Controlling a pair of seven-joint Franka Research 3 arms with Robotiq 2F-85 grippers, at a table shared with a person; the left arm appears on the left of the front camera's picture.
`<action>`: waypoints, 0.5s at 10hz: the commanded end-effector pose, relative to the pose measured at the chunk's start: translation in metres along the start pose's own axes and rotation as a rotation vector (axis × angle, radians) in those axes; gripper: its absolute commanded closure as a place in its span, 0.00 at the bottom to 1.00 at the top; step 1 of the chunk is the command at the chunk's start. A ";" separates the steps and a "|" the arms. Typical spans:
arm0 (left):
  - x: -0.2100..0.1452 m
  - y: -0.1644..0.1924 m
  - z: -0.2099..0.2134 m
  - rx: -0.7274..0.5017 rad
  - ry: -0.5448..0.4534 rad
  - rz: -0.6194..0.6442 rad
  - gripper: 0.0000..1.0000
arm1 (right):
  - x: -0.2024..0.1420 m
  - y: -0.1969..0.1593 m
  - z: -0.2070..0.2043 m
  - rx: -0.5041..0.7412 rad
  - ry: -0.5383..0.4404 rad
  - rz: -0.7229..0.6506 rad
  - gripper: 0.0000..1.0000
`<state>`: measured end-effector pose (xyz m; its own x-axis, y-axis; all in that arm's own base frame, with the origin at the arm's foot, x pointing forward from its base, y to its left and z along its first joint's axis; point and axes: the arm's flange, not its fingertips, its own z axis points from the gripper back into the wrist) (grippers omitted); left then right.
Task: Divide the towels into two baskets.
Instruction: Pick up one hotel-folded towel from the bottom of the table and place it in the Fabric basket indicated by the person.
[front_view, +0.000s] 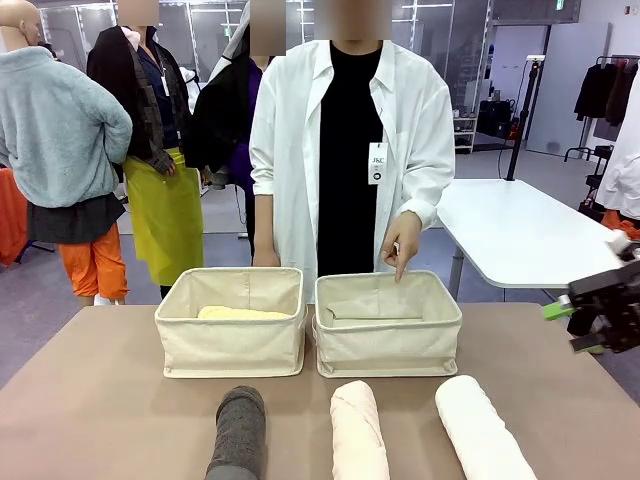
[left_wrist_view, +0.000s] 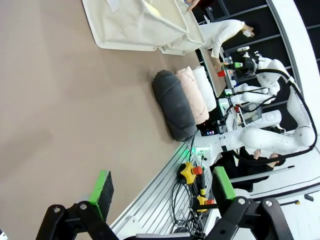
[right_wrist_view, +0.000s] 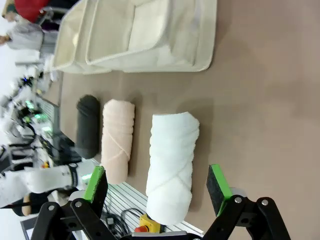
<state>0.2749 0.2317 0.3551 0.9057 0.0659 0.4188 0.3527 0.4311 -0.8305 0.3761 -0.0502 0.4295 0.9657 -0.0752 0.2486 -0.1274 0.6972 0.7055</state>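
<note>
left basket (front_view: 230, 350): yellow towel (front_view: 243, 313) inside | left hand (left_wrist_view: 162, 189) wide | right hand (right_wrist_view: 156, 184) wide

lab hall, person in white lab coat (front_view: 420, 130), white worktable (front_view: 520, 235)

Person (front_view: 350, 190): white lab coat (front_view: 290, 130), open, over black top (front_view: 348, 120); white badge (front_view: 377, 163) at chest. Right gripper (front_view: 568, 330): black frame, green pads (front_view: 556, 310). Left gripper (left_wrist_view: 162, 187): black links, round pivot bolts, green pads.

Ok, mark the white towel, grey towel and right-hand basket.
white towel (right_wrist_view: 172, 160), right wrist view, middle of the roll.
grey towel (front_view: 238, 435), front view, middle of roll.
right-hand basket (front_view: 388, 350), front view, near wall.
</note>
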 end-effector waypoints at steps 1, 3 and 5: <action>-0.004 -0.005 0.001 -0.004 0.001 -0.006 0.00 | -0.002 0.017 -0.028 -0.119 0.089 0.020 0.00; -0.004 -0.005 0.001 -0.004 0.001 -0.006 0.00 | -0.009 0.033 -0.059 -0.192 0.142 0.049 0.00; -0.004 -0.005 0.001 -0.004 0.001 -0.006 0.00 | -0.013 0.034 -0.090 -0.306 0.162 0.060 0.00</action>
<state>0.2749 0.2317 0.3551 0.9057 0.0658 0.4187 0.3526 0.4311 -0.8306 0.3804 0.0286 0.4001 0.9785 0.0939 0.1835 -0.1768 0.8398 0.5133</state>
